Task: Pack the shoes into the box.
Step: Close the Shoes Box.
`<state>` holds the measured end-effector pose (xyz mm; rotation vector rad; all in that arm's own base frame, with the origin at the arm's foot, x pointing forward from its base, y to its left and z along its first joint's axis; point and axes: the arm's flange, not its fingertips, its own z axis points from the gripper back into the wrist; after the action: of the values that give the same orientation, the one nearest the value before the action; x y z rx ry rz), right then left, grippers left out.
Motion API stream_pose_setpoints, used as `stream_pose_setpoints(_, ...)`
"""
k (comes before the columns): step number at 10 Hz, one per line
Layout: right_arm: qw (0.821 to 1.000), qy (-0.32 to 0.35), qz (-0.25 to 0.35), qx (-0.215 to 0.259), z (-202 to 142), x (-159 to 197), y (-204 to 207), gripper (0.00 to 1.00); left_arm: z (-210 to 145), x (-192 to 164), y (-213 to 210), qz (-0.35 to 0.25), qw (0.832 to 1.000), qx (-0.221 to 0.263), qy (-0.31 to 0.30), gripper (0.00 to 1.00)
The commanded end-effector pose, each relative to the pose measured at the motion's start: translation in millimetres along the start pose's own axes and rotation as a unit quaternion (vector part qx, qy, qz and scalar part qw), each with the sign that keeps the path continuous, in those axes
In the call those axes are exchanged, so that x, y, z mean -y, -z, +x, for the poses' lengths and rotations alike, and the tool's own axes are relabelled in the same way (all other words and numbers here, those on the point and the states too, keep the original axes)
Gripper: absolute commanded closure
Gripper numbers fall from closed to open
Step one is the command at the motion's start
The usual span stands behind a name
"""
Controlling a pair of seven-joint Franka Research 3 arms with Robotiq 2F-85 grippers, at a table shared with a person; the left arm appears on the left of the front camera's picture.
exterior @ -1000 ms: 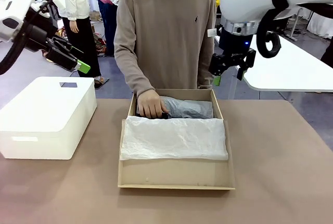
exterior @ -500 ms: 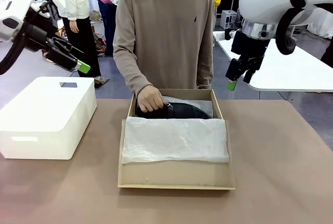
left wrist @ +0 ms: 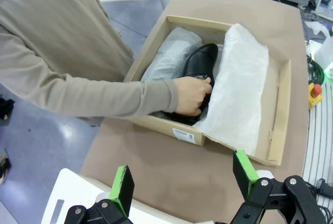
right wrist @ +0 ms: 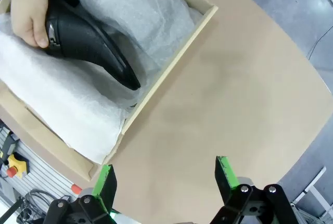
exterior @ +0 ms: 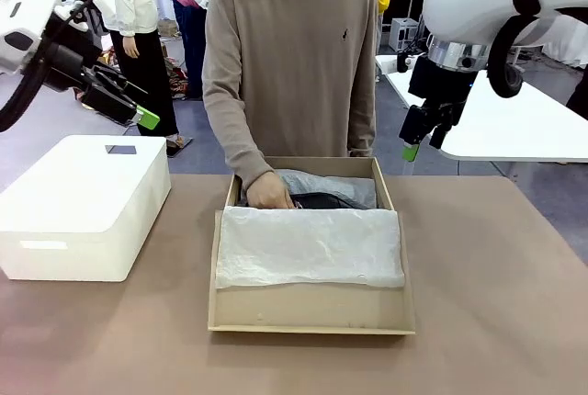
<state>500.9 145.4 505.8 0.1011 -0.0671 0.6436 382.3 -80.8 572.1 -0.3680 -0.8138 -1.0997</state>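
Observation:
The tan cardboard box lies open in the middle of the table, with white tissue paper folded over its near half. A person's hand presses a glossy black shoe down into the far half of the box. In the right wrist view the shoe points its toe at the box wall, with the hand at its heel. My left gripper hangs open, high at the left. My right gripper hangs open above the table's far right edge. Both are empty and well clear of the box.
A white rounded plastic box stands at the table's left, under my left gripper. The person stands at the far edge, right behind the cardboard box. Bare table lies to the right of the box and in front of it.
The person's hand has pushed the shoe lower into the box, partly under the tissue. My right arm has moved right and away from the box. The left arm has stayed still.

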Motion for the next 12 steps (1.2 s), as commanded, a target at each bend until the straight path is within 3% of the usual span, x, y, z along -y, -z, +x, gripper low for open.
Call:
stream_pose_setpoints(1,1.000,0.012,-0.005,0.001,4.4,-2.2,-2.2,0.00,-0.5,-0.5,0.4,-0.006,1.000,0.008,0.001,0.00)
stream_pose_setpoints(3,1.000,-0.028,0.004,0.009,-4.3,7.0,-1.4,0.00,-0.5,-0.5,0.4,-0.006,1.000,0.008,0.001,0.00)
stream_pose_setpoints(5,0.992,-0.110,0.059,0.031,-22.3,28.5,-8.1,0.00,-0.5,-0.5,0.4,-0.006,1.000,0.008,0.001,0.00)
stream_pose_setpoints(7,0.978,-0.188,0.074,0.047,-40.4,48.8,-10.2,0.00,-0.5,-0.5,0.4,-0.006,1.000,0.008,0.001,0.00)
stream_pose_setpoints(9,0.953,-0.273,0.111,0.073,-55.1,64.6,-12.6,0.00,-0.5,-0.5,0.4,-0.006,1.000,0.008,0.001,0.00)
stream_pose_setpoints(10,0.946,-0.290,0.116,0.092,-59.6,71.6,-14.2,0.08,-0.5,-0.5,0.4,-0.006,1.000,0.008,0.001,0.00)
stream_pose_setpoints(12,0.937,-0.309,0.119,0.109,-66.1,83.8,-16.2,0.46,-0.5,-0.5,0.4,-0.006,1.000,0.008,0.001,0.00)
